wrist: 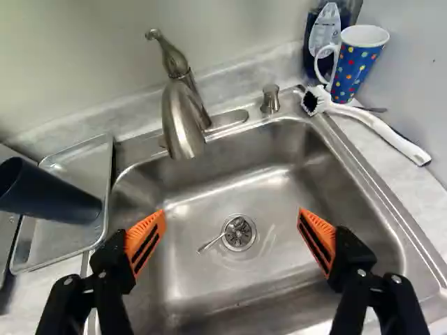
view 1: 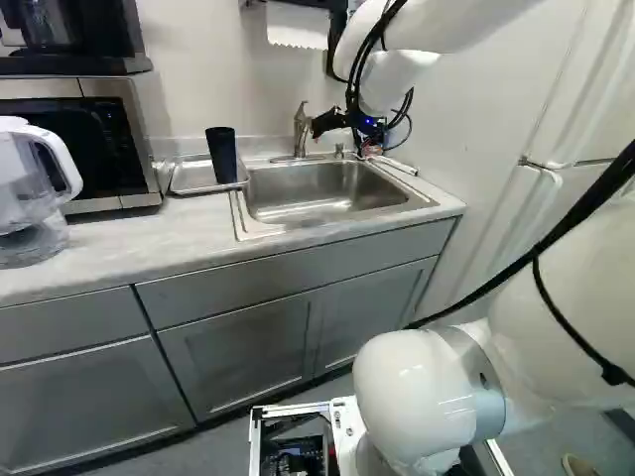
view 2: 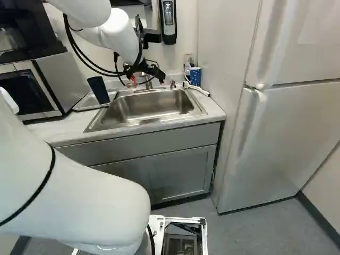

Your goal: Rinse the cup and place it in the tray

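My gripper [view 2: 135,81] hangs over the sink in the right base view. Seen from the wrist, the gripper [wrist: 230,241] is open, its orange pads wide apart with only the basin below them. A dark cup [view 1: 222,156] stands in the metal tray [view 1: 183,180] left of the sink; the wrist view shows this dark cup [wrist: 56,194] beside the gripper, apart from it. A blue dotted mug [wrist: 355,64] stands at the sink's back corner. The faucet [wrist: 183,118] is ahead of the gripper, and no water shows from it.
The steel sink [wrist: 279,188] has a small spoon-like utensil [wrist: 213,241] lying at its drain. A white brush [wrist: 377,124] and a dark bottle [wrist: 323,42] are by the mug. A microwave [view 1: 79,139] and clear pitcher [view 1: 30,198] stand left; a fridge [view 2: 276,133] stands right.
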